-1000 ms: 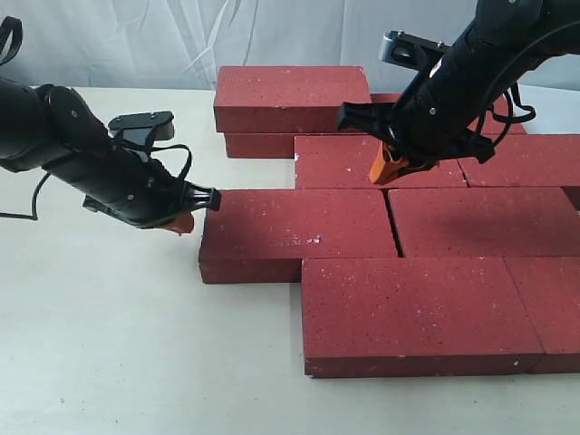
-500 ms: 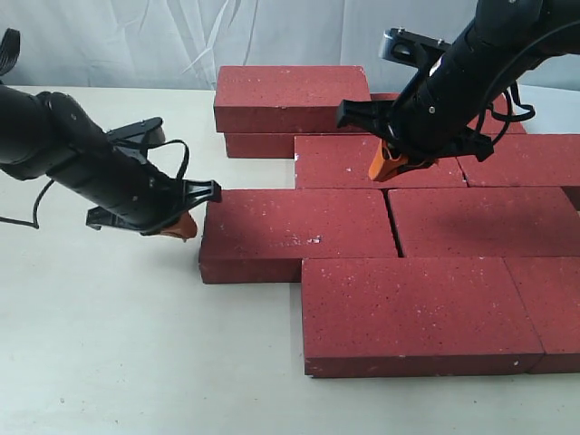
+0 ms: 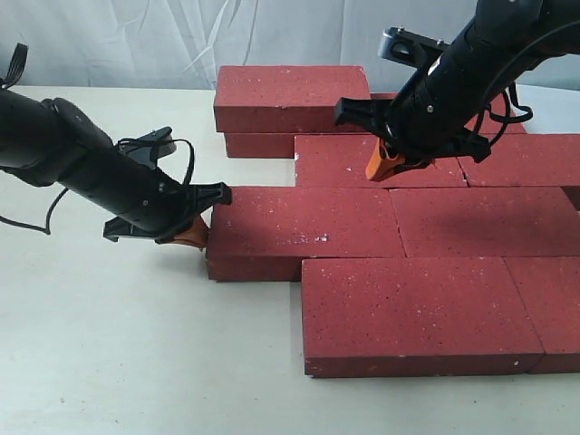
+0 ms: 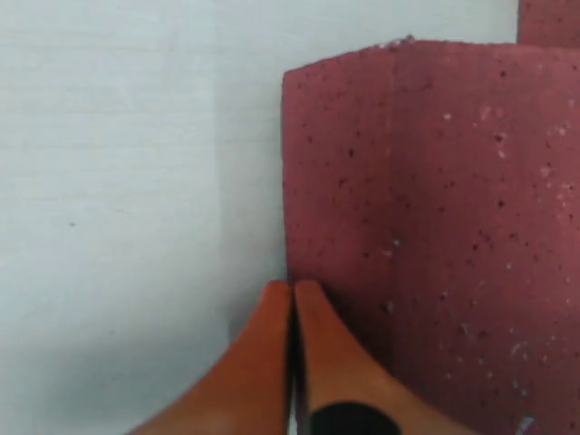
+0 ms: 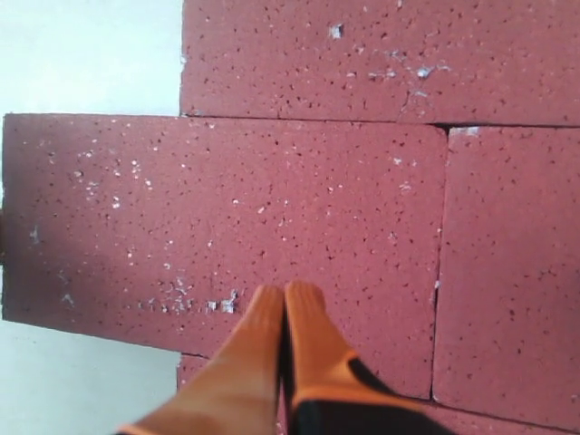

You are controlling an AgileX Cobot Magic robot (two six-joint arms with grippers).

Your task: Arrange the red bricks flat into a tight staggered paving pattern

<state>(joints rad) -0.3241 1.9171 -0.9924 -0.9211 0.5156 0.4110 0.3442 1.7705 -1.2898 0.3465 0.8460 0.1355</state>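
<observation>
With left gripper [image 3: 195, 236] and right gripper [image 3: 381, 166] both pinched closed and empty, we press the brick [image 3: 304, 227] squarely, end-on, toward its neighbour [image 3: 480, 222].

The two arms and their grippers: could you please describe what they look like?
The left arm and right arm are matte black and rounded, with thin black cables looping near the wrists. The right arm carries a silver-grey bracket. The left gripper and right gripper each end in two smooth orange fingers tapering to rounded tips. No markings show.
</observation>
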